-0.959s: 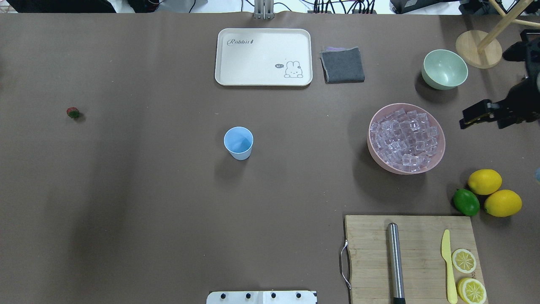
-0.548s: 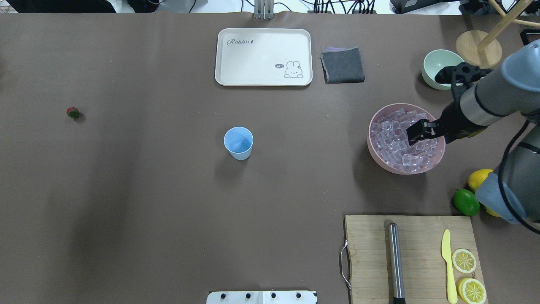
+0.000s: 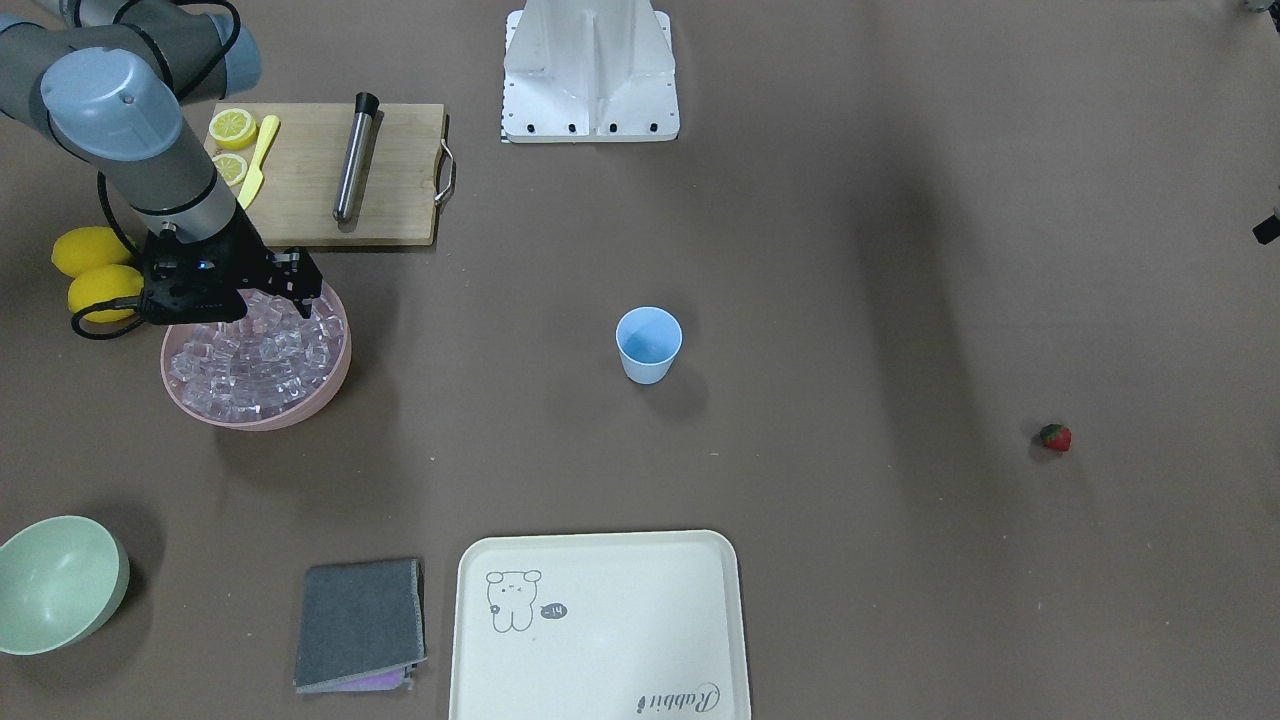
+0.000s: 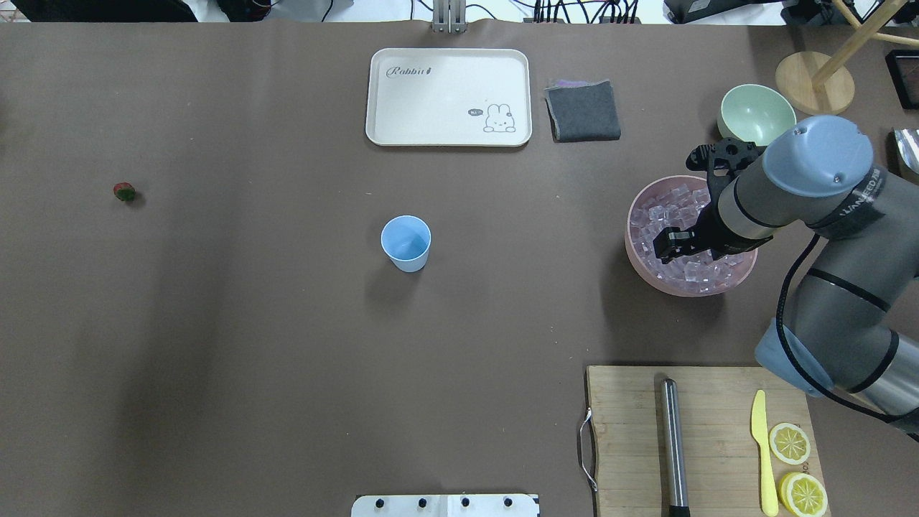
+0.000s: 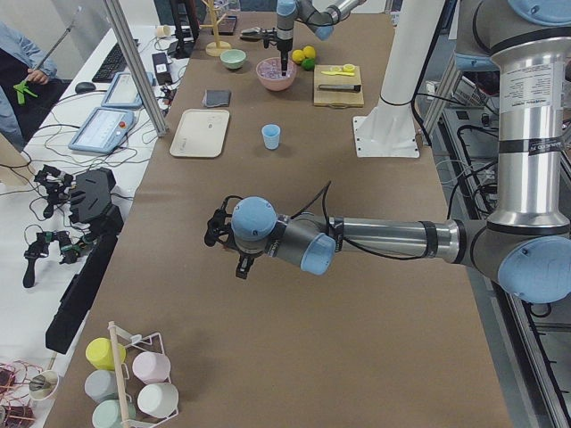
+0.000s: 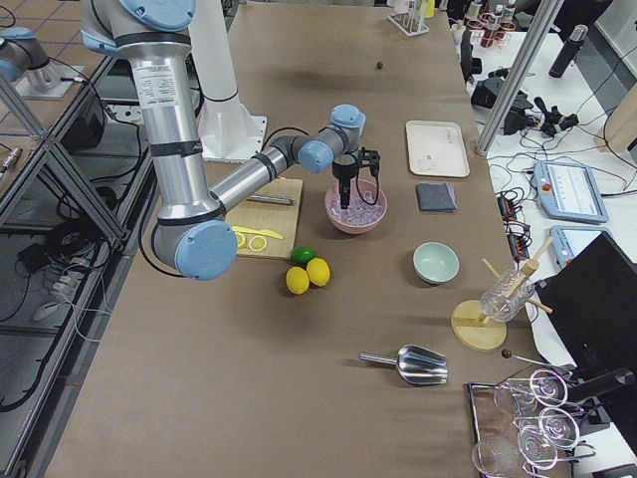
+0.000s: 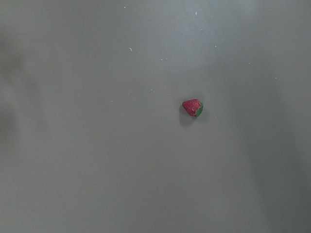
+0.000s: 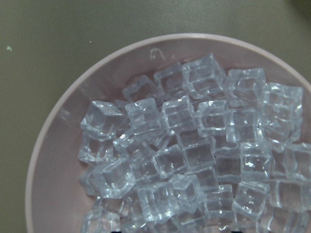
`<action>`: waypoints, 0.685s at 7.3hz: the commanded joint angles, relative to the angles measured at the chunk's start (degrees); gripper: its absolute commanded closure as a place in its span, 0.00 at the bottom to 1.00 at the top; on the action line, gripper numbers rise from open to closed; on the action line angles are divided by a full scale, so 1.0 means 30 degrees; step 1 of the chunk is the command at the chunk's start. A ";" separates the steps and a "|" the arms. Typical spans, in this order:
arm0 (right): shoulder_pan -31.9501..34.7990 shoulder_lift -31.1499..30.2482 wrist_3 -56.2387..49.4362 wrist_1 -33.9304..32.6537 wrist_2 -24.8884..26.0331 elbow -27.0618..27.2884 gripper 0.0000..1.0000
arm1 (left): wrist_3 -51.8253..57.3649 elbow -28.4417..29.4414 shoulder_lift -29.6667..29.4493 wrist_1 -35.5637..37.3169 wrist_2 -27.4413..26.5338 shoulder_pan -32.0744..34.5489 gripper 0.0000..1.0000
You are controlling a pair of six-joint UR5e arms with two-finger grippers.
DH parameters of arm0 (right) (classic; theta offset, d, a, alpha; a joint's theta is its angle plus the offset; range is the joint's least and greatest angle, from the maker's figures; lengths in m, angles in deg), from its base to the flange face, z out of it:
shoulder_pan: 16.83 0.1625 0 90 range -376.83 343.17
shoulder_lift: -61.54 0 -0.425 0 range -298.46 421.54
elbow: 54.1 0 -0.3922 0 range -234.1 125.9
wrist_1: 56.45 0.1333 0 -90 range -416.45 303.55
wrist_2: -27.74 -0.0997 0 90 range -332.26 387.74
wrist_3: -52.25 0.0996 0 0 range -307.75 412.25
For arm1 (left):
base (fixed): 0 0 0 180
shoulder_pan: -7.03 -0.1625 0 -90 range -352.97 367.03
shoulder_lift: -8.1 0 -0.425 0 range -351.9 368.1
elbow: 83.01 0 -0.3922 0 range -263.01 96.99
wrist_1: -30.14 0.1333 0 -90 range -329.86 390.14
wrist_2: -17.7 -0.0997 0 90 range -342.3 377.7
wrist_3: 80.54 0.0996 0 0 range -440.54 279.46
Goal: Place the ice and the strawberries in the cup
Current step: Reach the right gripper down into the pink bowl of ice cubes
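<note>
The light-blue cup (image 4: 406,243) stands upright mid-table, also in the front view (image 3: 648,343). Clear ice cubes (image 4: 668,215) fill a pink bowl (image 4: 632,253) at the right. My right gripper (image 4: 666,246) hangs just over the ice on the bowl's near side, open and empty. Its wrist view shows the ice (image 8: 184,145) close below. The red strawberry (image 4: 124,191) lies alone at the far left. It sits right of centre in the left wrist view (image 7: 193,107), with no fingers showing. My left gripper (image 5: 217,237) shows only in the left side view. I cannot tell whether it is open.
A pale green bowl (image 4: 757,117) and a wooden stand (image 4: 815,82) sit behind the pink bowl. A white tray (image 4: 449,97) and grey cloth (image 4: 582,110) lie at the back. A cutting board (image 4: 703,402) with rod, knife and lemon slices is front right. Lemons (image 3: 85,265) lie beside the arm.
My right arm has swung in from the right edge and moved left over the pink bowl, its gripper now low above the ice. The cup and strawberry have not moved.
</note>
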 commanded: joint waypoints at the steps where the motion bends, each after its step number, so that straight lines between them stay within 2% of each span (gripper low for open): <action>1: -0.0166 0.0071 -0.0148 0.0586 0.0273 -0.0411 0.27 | 0.0005 0.0002 0.0013 -0.0008 -0.0001 -0.0021 0.02; 5: -0.0253 0.0511 -0.0237 0.0557 0.0389 -0.0703 0.40 | 0.0005 0.0031 0.0013 -0.0008 -0.0030 -0.0021 0.02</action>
